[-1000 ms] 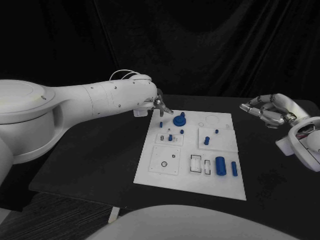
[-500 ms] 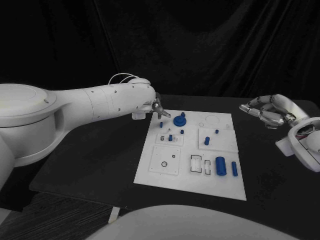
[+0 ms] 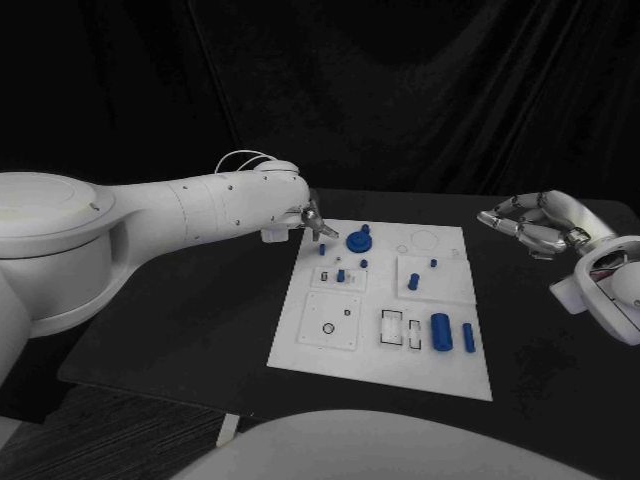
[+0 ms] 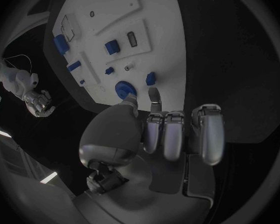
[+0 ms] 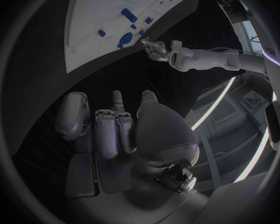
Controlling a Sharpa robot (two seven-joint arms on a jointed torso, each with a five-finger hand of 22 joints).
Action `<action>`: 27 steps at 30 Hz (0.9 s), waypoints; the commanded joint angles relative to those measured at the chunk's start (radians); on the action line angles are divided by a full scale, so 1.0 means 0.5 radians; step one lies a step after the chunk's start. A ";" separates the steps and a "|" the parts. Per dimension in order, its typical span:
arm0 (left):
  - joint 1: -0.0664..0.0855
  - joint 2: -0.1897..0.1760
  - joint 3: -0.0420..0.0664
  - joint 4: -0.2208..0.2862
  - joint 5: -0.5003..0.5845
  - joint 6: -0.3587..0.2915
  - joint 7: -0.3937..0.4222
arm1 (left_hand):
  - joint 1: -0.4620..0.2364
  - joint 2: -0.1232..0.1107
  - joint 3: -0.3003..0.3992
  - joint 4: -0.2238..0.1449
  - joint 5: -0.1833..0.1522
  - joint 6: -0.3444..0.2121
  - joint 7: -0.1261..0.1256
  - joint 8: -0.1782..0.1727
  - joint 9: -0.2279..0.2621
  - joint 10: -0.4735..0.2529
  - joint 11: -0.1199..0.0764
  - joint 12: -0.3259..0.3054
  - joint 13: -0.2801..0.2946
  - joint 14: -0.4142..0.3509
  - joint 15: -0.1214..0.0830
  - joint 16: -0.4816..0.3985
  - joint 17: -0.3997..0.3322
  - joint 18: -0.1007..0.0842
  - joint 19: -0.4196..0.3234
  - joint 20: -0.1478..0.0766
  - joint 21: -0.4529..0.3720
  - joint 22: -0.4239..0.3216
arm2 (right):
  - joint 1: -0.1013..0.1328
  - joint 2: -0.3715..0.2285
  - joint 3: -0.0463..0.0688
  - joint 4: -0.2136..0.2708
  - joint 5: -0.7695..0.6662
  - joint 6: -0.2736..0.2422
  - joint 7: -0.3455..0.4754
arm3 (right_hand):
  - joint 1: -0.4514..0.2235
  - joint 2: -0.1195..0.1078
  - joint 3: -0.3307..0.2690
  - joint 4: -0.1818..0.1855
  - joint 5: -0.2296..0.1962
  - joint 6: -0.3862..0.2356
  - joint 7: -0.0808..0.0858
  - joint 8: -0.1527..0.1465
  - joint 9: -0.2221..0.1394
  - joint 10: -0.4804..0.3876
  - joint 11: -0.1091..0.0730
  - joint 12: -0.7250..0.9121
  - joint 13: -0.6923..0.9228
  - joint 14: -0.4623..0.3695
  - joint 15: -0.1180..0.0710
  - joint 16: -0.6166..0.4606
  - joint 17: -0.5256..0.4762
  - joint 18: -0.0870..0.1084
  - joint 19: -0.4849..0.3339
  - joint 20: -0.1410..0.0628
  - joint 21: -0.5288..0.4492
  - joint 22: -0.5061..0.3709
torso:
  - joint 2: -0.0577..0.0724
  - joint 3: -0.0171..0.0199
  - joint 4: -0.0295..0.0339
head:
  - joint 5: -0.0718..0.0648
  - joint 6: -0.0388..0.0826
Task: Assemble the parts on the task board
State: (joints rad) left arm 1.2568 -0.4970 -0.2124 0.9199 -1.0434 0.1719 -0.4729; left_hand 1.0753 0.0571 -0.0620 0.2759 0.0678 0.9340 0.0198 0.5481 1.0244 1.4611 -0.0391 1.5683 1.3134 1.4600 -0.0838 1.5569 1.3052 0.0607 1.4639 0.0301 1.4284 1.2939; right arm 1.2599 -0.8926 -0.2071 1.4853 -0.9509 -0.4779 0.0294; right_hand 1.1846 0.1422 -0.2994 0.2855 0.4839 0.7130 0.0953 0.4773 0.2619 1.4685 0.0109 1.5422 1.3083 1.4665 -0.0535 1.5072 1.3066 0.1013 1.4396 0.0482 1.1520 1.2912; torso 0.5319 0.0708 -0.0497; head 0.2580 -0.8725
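A white task board lies in the middle of a black surface, carrying small blue parts. A round blue knob stands near the board's far left corner, with a small blue peg just beside it; a larger blue cylinder and a slim blue bar lie near the front right.

The left hand hovers at the board's far left edge, close to the knob. Over the last second it has drawn slightly back and away from the knob. Its fingers are curled in together and hold nothing. This suggests no part has been picked up yet.

The right hand hangs off to the board's right, well apart from it, unmoved, with fingers curled and nothing in them.
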 commanded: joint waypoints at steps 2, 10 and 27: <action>-0.015 0.012 0.002 -0.010 -0.008 0.026 0.011 | 0.033 0.008 -0.095 0.011 0.035 -0.029 0.004 0.046 0.056 0.219 -0.012 0.005 0.515 0.222 -0.015 0.028 0.531 -0.043 0.059 -0.016 -0.014 0.450 | -0.007 -0.001 0.002 0.000 -0.010 0.018 -0.039 | 0.042 0.017 -0.028 0.006 0.006 0.006 0.010 -0.001 -0.024 0.124 -0.002 -0.020 0.392 0.159 -0.008 -0.002 0.290 -0.026 -0.013 0.005 -0.036 0.325 | 0.000 0.0021 -0.001 | -0.003 0.000; -0.027 0.033 0.002 -0.046 -0.008 0.035 -0.005 | 0.030 0.009 -0.098 0.013 0.035 -0.035 0.005 0.046 0.062 0.219 -0.011 0.005 0.515 0.222 -0.015 0.028 0.531 -0.042 0.057 -0.016 -0.019 0.448 | -0.009 -0.002 0.002 -0.001 -0.010 0.021 -0.041 | 0.044 0.018 -0.028 0.005 0.006 0.006 0.009 -0.001 -0.024 0.123 -0.002 -0.021 0.390 0.158 -0.008 -0.003 0.289 -0.026 -0.013 0.005 -0.037 0.325 | 0.001 0.0016 -0.002 | -0.001 0.000; -0.034 0.045 0.002 -0.067 -0.008 0.075 -0.022 | 0.031 0.015 -0.102 0.011 0.041 -0.058 0.009 0.045 0.081 0.219 -0.007 0.005 0.515 0.222 -0.012 0.028 0.531 -0.037 0.044 -0.014 -0.042 0.441 | -0.010 0.002 0.002 -0.003 -0.010 0.025 -0.042 | 0.044 0.018 -0.028 0.005 0.006 0.006 0.009 -0.001 -0.024 0.123 -0.002 -0.021 0.390 0.158 -0.008 -0.003 0.289 -0.026 -0.013 0.005 -0.037 0.325 | 0.002 0.0015 -0.001 | -0.003 0.000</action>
State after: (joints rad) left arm 1.2417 -0.4770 -0.2124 0.8874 -1.0460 0.1902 -0.4825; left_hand 1.0818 0.0637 -0.0716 0.2852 0.0680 0.9094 0.0267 0.5557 1.0444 1.4611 -0.0391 1.5683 1.3134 1.4600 -0.0838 1.5569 1.3052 0.0607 1.4639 0.0301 1.4263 1.2939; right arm 1.2574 -0.8916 -0.2071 1.4836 -0.9510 -0.4708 0.0249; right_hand 1.1846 0.1422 -0.2994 0.2855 0.4840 0.7131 0.0953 0.4773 0.2589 1.4685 0.0109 1.5421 1.3083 1.4665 -0.0535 1.5072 1.3066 0.1014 1.4396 0.0482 1.1519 1.2912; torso 0.5323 0.0715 -0.0505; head 0.2572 -0.8725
